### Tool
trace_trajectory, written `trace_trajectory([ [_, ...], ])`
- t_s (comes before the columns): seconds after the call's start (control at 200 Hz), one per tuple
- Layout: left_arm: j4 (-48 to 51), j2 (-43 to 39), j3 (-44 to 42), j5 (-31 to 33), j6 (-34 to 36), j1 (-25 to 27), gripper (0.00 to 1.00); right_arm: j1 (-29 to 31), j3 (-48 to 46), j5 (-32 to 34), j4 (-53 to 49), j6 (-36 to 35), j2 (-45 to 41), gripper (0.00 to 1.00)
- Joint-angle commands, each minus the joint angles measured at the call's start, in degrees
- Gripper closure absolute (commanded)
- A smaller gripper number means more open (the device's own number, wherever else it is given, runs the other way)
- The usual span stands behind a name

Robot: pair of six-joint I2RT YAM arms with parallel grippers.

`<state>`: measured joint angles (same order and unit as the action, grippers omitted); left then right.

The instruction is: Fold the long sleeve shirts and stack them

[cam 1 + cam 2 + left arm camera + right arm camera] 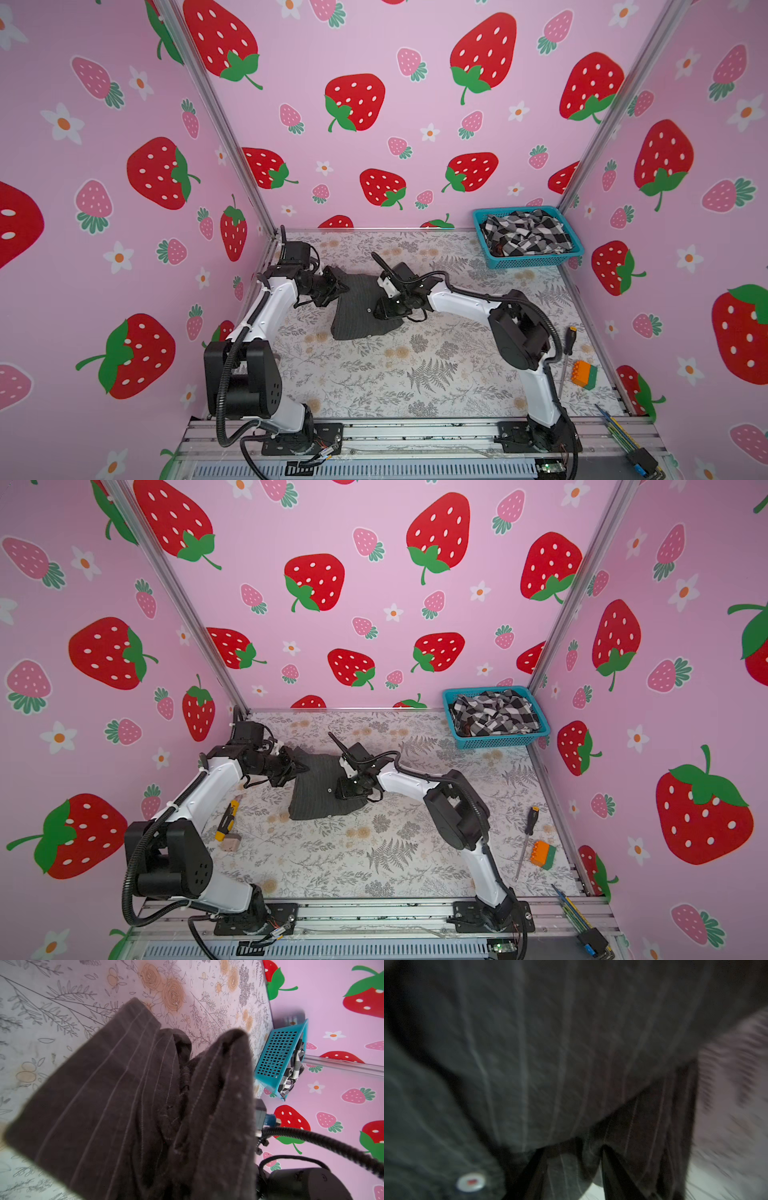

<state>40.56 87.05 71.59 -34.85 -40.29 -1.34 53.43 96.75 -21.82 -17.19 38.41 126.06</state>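
Item: striped shirt (357, 309), soft, light, limp, part-folded on the middle of the table (415, 374), checked shirt (525, 237) in the basket (532, 262); your left gripper (337, 287) pinches its far-left edge, your right gripper (571, 1148) is part open at the shirt, so you should take hems and corners.

We see a teal basket (536, 261); well apart from it lie a screwdriver (569, 343) and an orange-green brick (584, 374).

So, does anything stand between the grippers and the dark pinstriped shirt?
Nothing visible does. The left gripper is shut on the pinstriped shirt at its edge, and the right gripper is part open at the cloth.
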Motion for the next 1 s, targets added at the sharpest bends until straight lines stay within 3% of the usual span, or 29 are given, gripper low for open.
trace_trajectory([
  [0.0, 7.8, -4.0, 10.0, 2.5, 1.6, 0.5, 1.0, 1.5, 10.5, -10.3, 6.5, 5.6, 6.8, 0.54],
  [0.075, 13.2, -5.2, 16.4, 7.3, 3.3, 2.6, 1.0, 2.0, 18.2, -13.4, 6.0, 7.0, 11.2, 0.55],
  [0.155, 20.1, -4.9, 23.4, 16.4, 6.2, 7.6, 1.0, 0.3, 20.6, -8.2, -1.2, 4.5, 10.0, 0.55],
  [0.26, 27.5, -2.3, 27.7, 33.2, 8.0, 17.0, 1.0, -6.8, -0.2, -3.5, 2.1, 5.0, -4.1, 0.51],
  [0.39, 30.6, 6.6, 26.6, 53.4, 8.4, 31.2, 1.0, -17.8, -24.0, 2.3, 0.2, -0.3, -23.6, 0.49],
  [0.55, 33.0, 29.4, 32.4, 66.5, 5.1, 43.6, 1.0, -28.2, -39.8, 7.6, -8.0, -5.2, -44.2, 0.49],
  [0.655, 37.2, 40.3, 44.1, 67.7, 2.6, 49.4, 1.0, -32.9, -43.1, 9.7, -13.2, -5.6, -53.5, 0.49],
  [0.81, 40.9, 45.2, 60.0, 66.0, 1.8, 56.2, 1.0, -37.1, -46.0, 9.3, -17.4, -5.6, -59.3, 0.49],
  [0.915, 39.4, 46.6, 61.3, 58.2, 1.8, 58.1, 1.0, -40.3, -48.7, 8.2, -17.8, -6.3, -61.0, 0.49],
  [0.955, 37.0, 46.5, 59.3, 54.9, 1.9, 58.8, 0.96, -41.5, -49.5, 7.8, -17.7, -6.3, -61.7, 0.49],
  [0.99, 35.3, 46.1, 57.3, 52.9, 1.8, 59.4, 1.0, -42.2, -49.9, 7.7, -17.7, -6.3, -62.3, 0.49],
])
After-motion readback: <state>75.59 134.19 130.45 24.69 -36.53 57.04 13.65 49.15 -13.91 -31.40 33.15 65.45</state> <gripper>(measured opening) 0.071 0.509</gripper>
